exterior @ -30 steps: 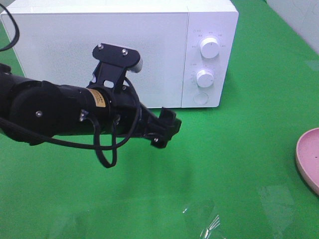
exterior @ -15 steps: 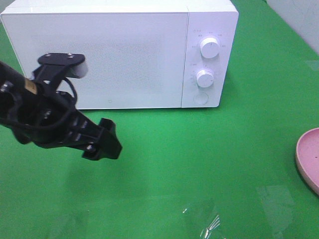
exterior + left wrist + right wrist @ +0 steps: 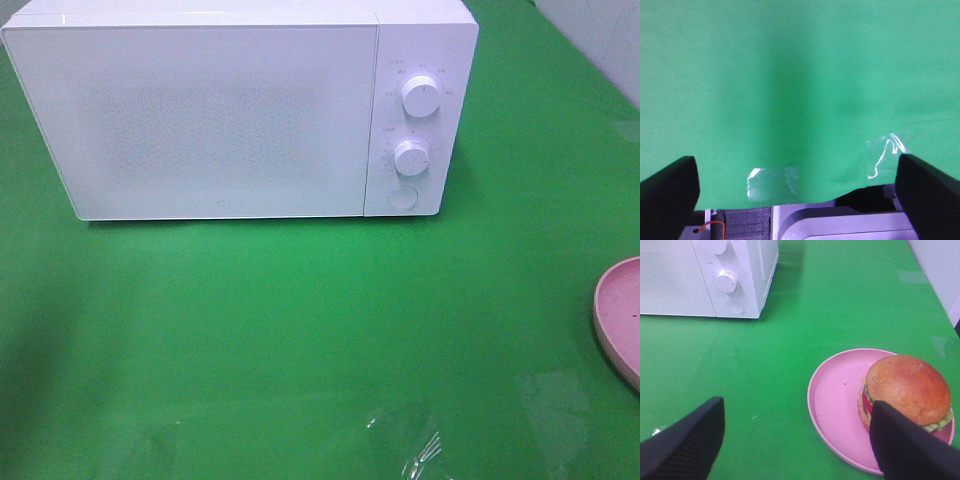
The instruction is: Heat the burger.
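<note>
The burger sits on the pink plate, at about four o'clock from the shut microwave. Both grippers hang spread wide and empty, right gripper poised near the plate, probably for fetching it.

the microwave stands at the table's rear; the plate, front right, carries the burger.

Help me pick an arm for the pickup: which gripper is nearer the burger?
Right. The right gripper hangs open just short of the burger on its pink plate. The left gripper sees only green cloth, no burger.
</note>
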Controlling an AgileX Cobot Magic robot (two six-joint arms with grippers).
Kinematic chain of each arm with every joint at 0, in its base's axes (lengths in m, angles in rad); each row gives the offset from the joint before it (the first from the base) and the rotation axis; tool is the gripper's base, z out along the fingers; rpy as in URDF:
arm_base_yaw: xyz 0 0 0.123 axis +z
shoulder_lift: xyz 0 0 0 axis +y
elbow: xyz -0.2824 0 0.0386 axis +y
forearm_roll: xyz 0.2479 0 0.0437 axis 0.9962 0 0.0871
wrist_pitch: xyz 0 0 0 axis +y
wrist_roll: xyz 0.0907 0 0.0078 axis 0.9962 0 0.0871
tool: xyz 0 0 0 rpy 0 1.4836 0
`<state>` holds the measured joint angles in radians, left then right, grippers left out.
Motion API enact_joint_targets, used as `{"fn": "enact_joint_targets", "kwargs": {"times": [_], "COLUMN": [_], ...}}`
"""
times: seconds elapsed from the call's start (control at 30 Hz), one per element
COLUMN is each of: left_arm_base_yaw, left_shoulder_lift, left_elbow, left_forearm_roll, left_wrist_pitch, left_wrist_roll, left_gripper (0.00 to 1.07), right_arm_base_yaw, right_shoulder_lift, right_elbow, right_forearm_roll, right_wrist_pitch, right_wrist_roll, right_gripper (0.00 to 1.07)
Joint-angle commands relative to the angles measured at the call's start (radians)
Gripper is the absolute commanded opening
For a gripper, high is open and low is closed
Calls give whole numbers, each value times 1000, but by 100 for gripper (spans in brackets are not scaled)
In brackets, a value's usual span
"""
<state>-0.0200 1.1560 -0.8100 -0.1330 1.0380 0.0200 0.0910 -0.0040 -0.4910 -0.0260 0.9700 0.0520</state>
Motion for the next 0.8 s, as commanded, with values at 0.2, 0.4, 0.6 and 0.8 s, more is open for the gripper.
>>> {"fn": "enact_joint_targets", "kwargs": {"times": [0.2,0.4,0.6,0.8], "left_arm_base_yaw": [100,100,100,100], "left_shoulder_lift": [-212,-455,-624,-846], "left_elbow": [57,186,260,287], "left_forearm_roll": [32,78,102,120], "left_wrist_pitch": [48,36,56,39], "left_wrist_roll": [-57,-66,-65,-62], "left_gripper": [99,99,99,99], "right_arm_base_yaw": [-7,-7,-7,-7], "right_shoulder_lift": [-25,-25,-25,-25], "right_elbow": [2,2,2,2], "right_forearm_roll": [2,2,2,2], "right_wrist_pitch": [-9,-9,-9,-9], "right_wrist_roll": [-11,-11,-11,-10], "right_gripper": [76,76,76,76]}}
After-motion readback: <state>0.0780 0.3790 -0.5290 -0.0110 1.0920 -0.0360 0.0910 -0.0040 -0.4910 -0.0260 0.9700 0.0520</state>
